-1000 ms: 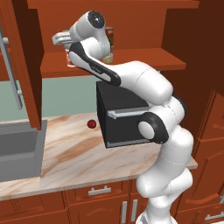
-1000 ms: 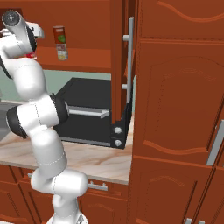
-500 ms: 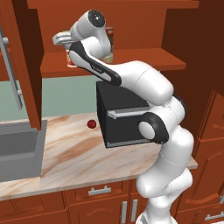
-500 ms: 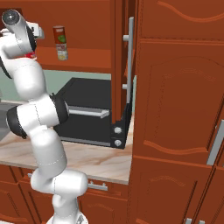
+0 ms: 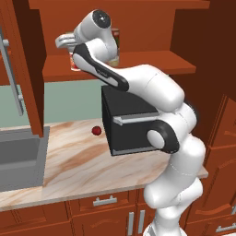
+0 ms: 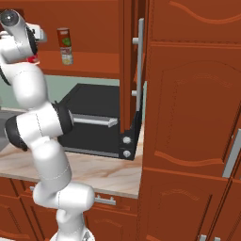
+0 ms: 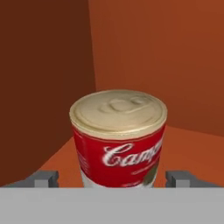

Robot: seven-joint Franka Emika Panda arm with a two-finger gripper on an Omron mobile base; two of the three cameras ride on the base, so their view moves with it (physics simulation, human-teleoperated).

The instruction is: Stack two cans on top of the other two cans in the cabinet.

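- The red-and-silver can (image 7: 118,140) was a squat cylinder, red above with white script, grey below, under a pale cream lid with a pull tab.
- It stood inside the cabinet (image 7: 144,52), near the back corner.
- The gripper (image 7: 112,178) was released, one finger (image 7: 43,178) apart from the can on either side.

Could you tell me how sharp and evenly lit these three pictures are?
Hand view: red can soft-edged, label lettering blurry, cabinet left wall darker than its back. Left base view: flat, even light, no glare. Right base view: crisp, stacked cans small but discernible.
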